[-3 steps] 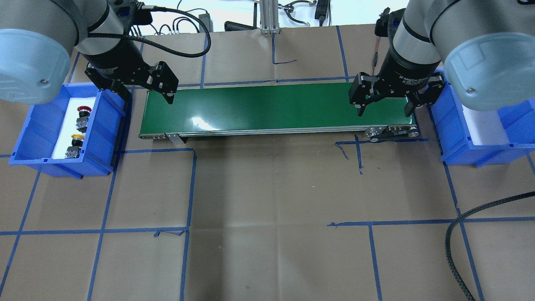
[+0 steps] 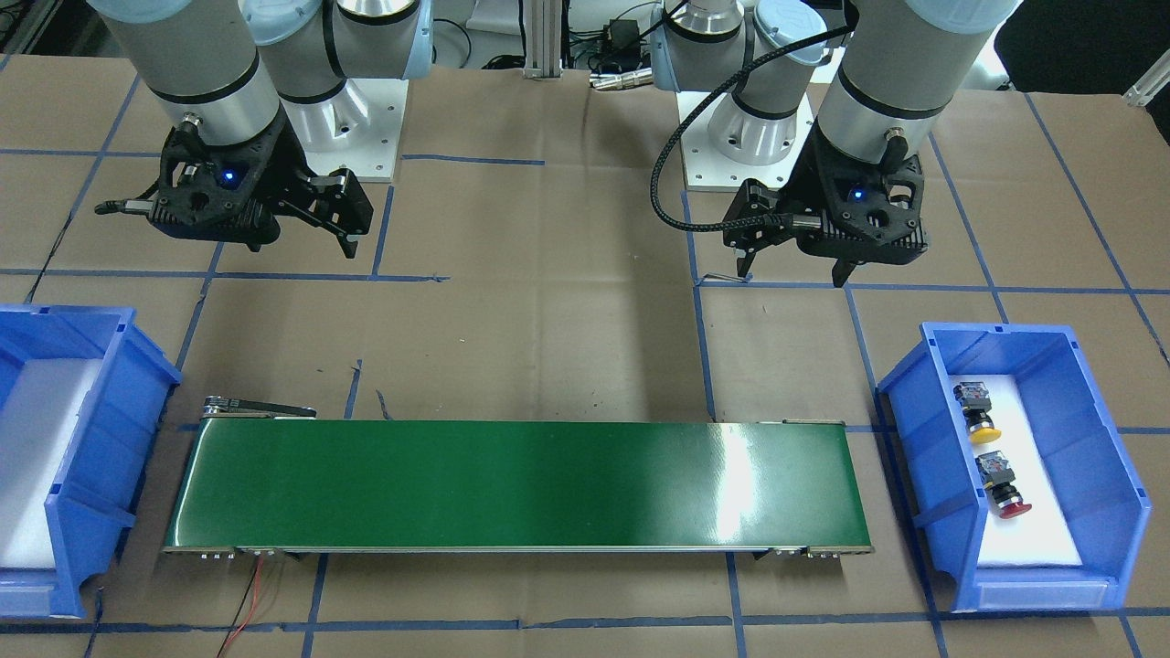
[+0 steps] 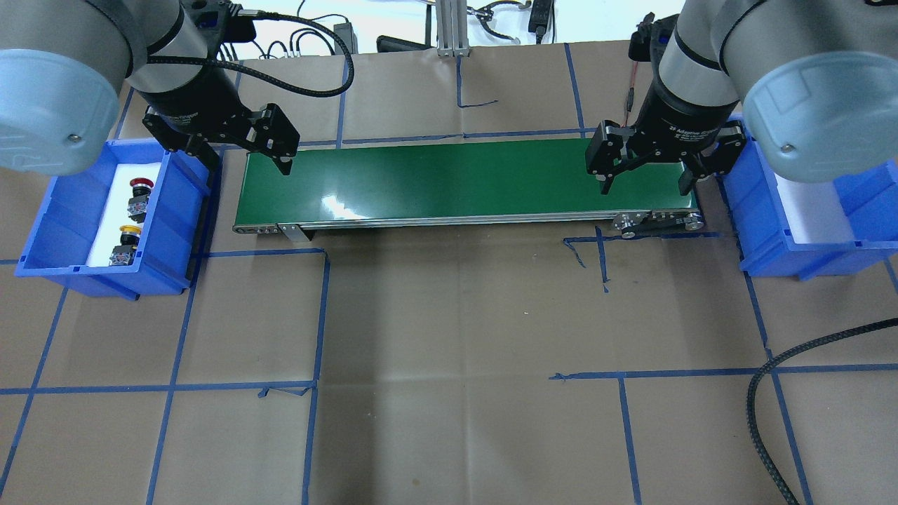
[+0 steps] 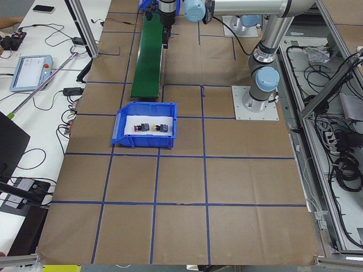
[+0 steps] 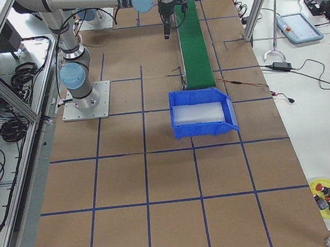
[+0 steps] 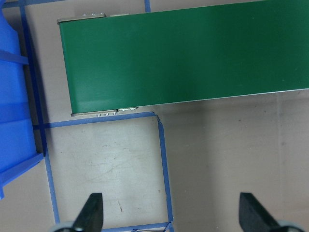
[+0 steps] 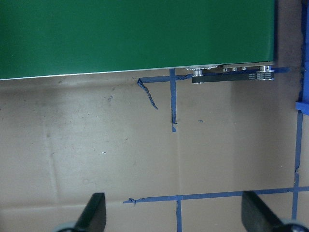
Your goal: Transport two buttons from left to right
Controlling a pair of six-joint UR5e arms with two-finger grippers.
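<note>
Two buttons lie in the blue left bin (image 3: 42, 231) on its white liner, a red button (image 3: 139, 186) farther from me and a yellow button (image 3: 129, 231) nearer. In the front-facing view the yellow button (image 2: 981, 429) and the red button (image 2: 1008, 504) lie in the same bin (image 2: 923, 439). My left gripper (image 3: 245, 163) hangs open and empty over the table just in front of the left end of the green conveyor belt (image 3: 456, 179). It also shows in the front-facing view (image 2: 791, 272) and the left wrist view (image 6: 172, 212). My right gripper (image 3: 644, 188) hangs open and empty over the table just in front of the belt's right end, as its wrist view (image 7: 176, 212) shows.
A second blue bin (image 3: 765, 224) with a white liner stands past the belt's right end and holds no buttons. A black braided cable (image 3: 765, 393) lies at the near right of the table. Blue tape lines cross the brown paper surface.
Both arms have shifted only very slightly. The grippers stay open and the buttons have not moved.
</note>
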